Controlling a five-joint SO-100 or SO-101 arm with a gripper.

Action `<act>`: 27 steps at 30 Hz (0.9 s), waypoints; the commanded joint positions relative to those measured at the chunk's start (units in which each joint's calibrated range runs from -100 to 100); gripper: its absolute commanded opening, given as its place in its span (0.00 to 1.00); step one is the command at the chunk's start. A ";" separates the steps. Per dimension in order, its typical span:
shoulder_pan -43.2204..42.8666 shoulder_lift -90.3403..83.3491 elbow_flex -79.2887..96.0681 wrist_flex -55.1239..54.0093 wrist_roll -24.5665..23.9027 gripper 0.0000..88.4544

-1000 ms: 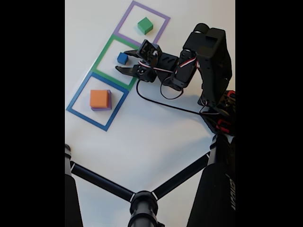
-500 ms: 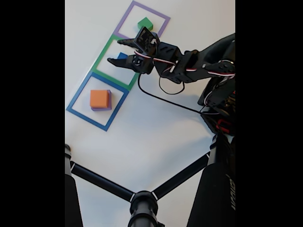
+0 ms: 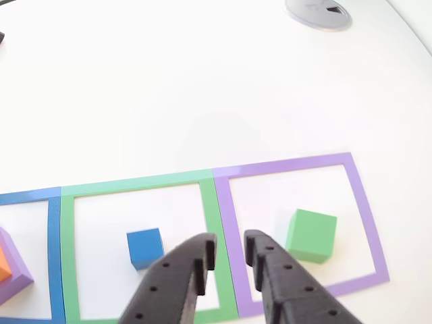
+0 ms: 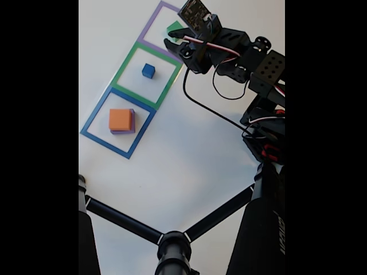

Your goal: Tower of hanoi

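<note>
Three taped squares lie in a row: blue (image 4: 94,114), green (image 4: 127,60) and purple (image 4: 150,22). An orange cube (image 4: 120,120) sits on a purple block (image 4: 132,121) in the blue square. A small blue cube (image 4: 148,70) (image 3: 144,247) rests alone in the green square. In the purple square lies a green cube (image 4: 174,26) (image 3: 311,235). My gripper (image 4: 170,39) (image 3: 229,243) hovers at the purple square's near edge, over the green-purple border. Its jaws stand a narrow gap apart with nothing between them. The green cube is just right of the fingertips in the other view.
A black tripod (image 4: 172,246) spreads its legs across the bottom of the fixed view. The arm's base (image 4: 266,140) and a black cable (image 4: 206,114) are at the right. A grey round grommet (image 3: 317,12) sits in the tabletop far beyond the squares.
The gripper drew away from the blue cube, leaving it in the green square, rose and swung over to the purple square near the green cube. Its jaws narrowed from wide open.
</note>
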 commanded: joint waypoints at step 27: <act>26.55 -1.41 -35.02 38.58 0.36 0.16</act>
